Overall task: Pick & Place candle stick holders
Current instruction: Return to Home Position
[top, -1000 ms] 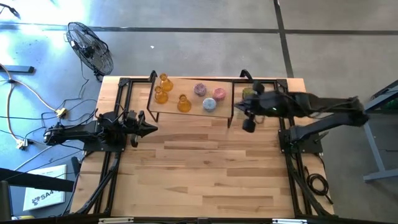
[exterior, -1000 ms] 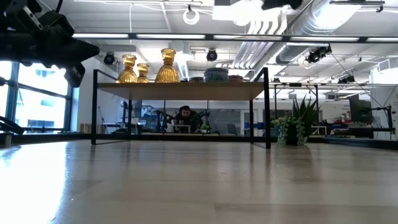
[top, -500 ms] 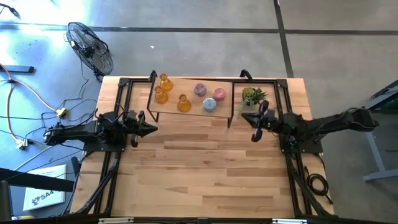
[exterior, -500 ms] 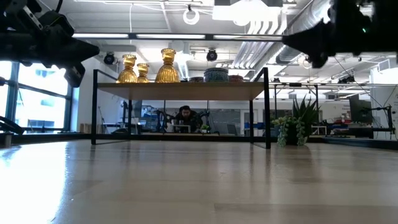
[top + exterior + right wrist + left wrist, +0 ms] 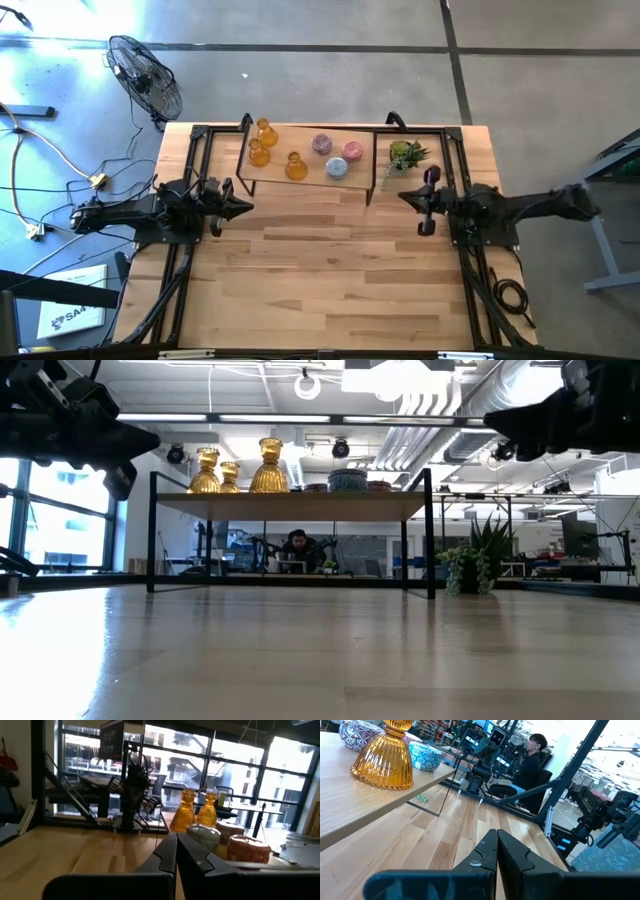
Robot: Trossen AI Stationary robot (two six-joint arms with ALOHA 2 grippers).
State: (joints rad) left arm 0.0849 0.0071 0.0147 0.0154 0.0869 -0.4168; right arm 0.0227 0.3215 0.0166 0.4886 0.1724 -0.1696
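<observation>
In the high view, count six candle stick holders on one shelf (image 5: 270,176): three amber holders (image 5: 264,131) (image 5: 259,152) (image 5: 295,166), two pink holders (image 5: 322,144) (image 5: 353,150) and one light blue holder (image 5: 337,167). All six stand between the left gripper (image 5: 240,207) and the right gripper (image 5: 408,196), set back from both toward the far table edge. One potted plant (image 5: 405,153) stands on the table just beside the right gripper, and one fan (image 5: 145,75) stands on the floor well apart from the left gripper. Both grippers hang over bare table, touching nothing. In the low view, count three amber holders on the shelf top, with the rounder pieces beside them only partly visible. The left arm (image 5: 70,425) and right arm (image 5: 560,415) show high at either side, above shelf level. One person (image 5: 297,548) sits in the room beyond the shelf. In the left wrist view, note that the left gripper (image 5: 497,842) has its fingers pressed together and holds nothing, with one amber holder ahead of it on the shelf edge. In the right wrist view, note that the right gripper (image 5: 176,847) likewise has its fingers closed together, empty, with two amber holders and three rounder pieces ahead of it.
</observation>
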